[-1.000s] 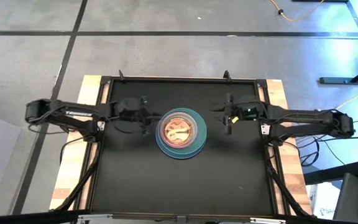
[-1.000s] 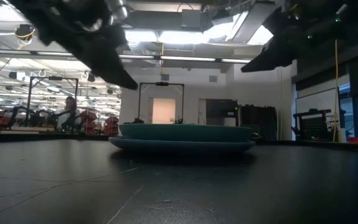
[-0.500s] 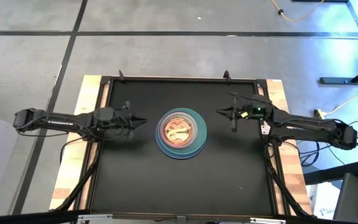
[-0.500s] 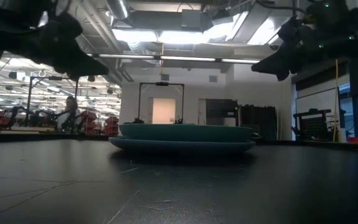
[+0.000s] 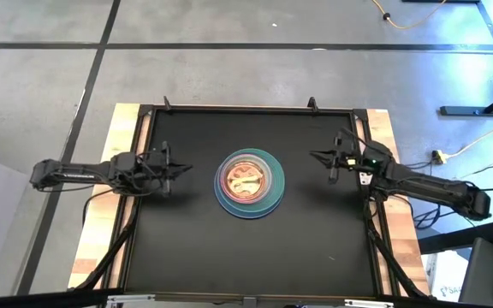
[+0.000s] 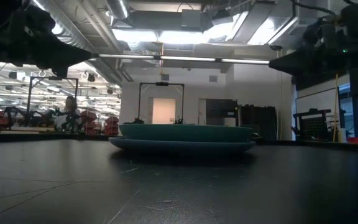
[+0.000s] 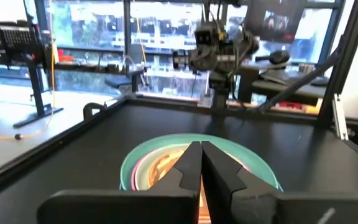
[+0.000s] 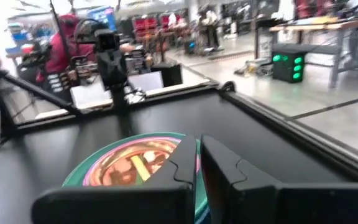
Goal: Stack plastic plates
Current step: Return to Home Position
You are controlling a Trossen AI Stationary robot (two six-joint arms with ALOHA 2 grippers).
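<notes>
Both arms pulled back outward: left gripper (image 5: 176, 168) near tabletop (image 5: 187, 248) left edge, right gripper (image 5: 322, 157) near right edge, fingers of each pressed together. Stack of plastic plates (image 5: 248, 182) sits mid-tabletop. Stacking looks finished; homing likely, next retract fully.

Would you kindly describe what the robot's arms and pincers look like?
The left arm and right arm are slim, dark and jointed, with black cables at their bases. The left pincer and right pincer have black, angular, tapering fingers; a green light glows at the right wrist.
</notes>
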